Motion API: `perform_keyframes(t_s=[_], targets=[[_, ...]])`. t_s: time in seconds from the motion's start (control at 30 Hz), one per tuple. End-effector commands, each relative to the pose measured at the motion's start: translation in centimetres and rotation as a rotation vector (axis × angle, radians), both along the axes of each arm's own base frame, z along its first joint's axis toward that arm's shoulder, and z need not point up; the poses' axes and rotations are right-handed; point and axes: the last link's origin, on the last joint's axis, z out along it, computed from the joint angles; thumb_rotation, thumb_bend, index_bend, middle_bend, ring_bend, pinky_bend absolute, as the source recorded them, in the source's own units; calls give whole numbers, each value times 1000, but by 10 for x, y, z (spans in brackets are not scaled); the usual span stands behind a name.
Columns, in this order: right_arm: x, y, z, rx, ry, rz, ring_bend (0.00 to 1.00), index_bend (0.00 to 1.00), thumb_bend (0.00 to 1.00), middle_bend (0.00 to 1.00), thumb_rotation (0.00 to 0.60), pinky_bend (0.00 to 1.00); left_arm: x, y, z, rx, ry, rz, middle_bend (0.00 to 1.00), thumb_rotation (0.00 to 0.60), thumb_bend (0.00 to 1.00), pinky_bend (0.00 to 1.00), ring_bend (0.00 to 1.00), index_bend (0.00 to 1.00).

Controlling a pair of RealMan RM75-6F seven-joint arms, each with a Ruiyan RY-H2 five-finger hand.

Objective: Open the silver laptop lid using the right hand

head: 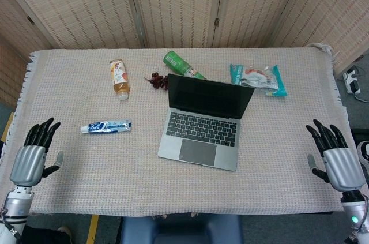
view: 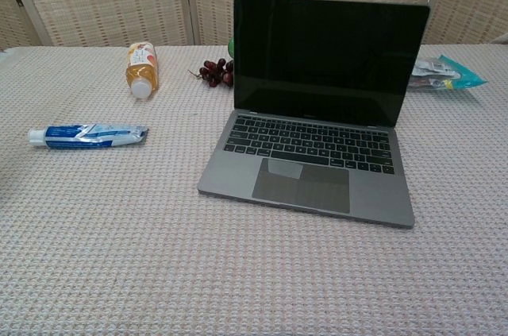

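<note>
The silver laptop (head: 203, 124) (view: 313, 136) stands in the middle of the table with its lid raised and its dark screen facing me. My right hand (head: 337, 162) hangs off the table's right edge, fingers spread, holding nothing and far from the laptop. My left hand (head: 33, 155) is at the table's left edge, also spread and empty. Neither hand shows in the chest view.
A blue toothpaste tube (head: 106, 126) (view: 87, 135) lies left of the laptop. An orange drink bottle (head: 119, 78) (view: 141, 68), dark grapes (head: 157, 79) (view: 216, 71) and a green can (head: 181, 63) sit behind it. A teal snack packet (head: 258, 78) (view: 443, 72) lies at the back right.
</note>
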Motion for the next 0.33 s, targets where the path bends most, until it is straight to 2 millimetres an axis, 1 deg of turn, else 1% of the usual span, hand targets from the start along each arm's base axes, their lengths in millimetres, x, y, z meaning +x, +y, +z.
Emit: perform_keyframes(t_s=[0.03,0.17,0.33], targets=[[-11,18,-9,1,-34,-26,102,0,579,17,600,0,-10,-20,2,12,14,10,6,600,553,0,0,18],[-15,27,-13,-8,-51,-30,101,0,580,17,600,0,-12,-35,-7,4,29,19,6,600,552,0,0,18],[-10,26,-13,-12,-53,-5,100,0,579,17,600,0,-11,-39,-13,3,50,42,6,600,552,0,0,9]])
